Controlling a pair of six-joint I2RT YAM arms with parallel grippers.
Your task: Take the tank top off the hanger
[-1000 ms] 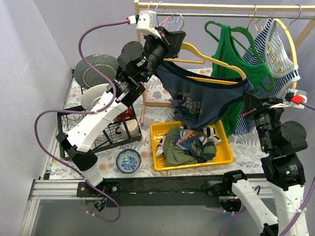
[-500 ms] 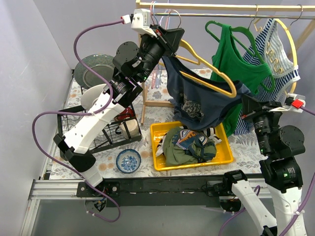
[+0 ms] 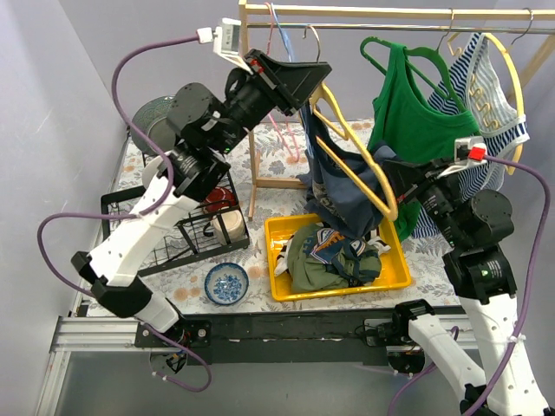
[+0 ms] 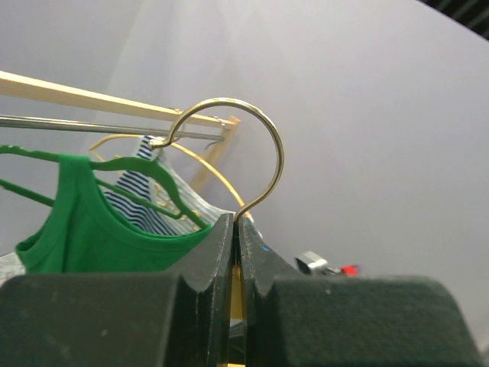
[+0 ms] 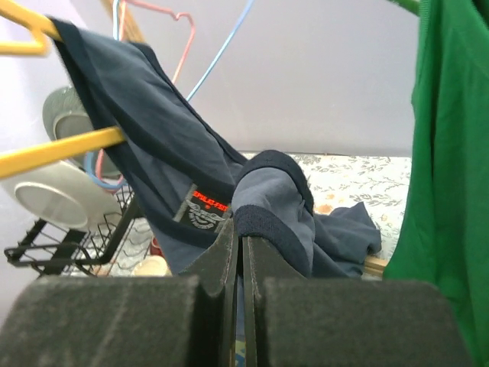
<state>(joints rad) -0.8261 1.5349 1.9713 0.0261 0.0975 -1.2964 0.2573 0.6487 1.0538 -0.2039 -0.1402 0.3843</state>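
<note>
Tank top (image 3: 340,186), navy and printed, hangs in mid-air from the yellow hanger (image 5: 61,149). It sits between the two arms and above the yellow tray (image 3: 347,290) of loose clothes.

You have the left gripper (image 4: 233,223) clenched on the hanger's neck, just under the metal hook (image 4: 276,149). It holds the hanger up near the rail (image 3: 390,12), tilted steeply down toward your right side. The right gripper (image 5: 238,229) is clenched too, and a fold of the bound edge of the navy cloth runs in between its fingers. That looks like a real pinch on the garment, though the jaws hide the contact itself.

Expect the top to be light, limp and a little stretchy, with no shape of its own. It will sag, drape and follow your pull with some lag. The bound edge is the right place to hold, since it is thicker and less likely to slip out than the thin body fabric.

The hanger is the stiff, smooth part, so cloth should slide down its lowered arm. One strap appears looped over the upper arm and could catch at the shoulder bend.

Keep clear of the green top (image 3: 416,104) hanging close beside your right arm.
</note>
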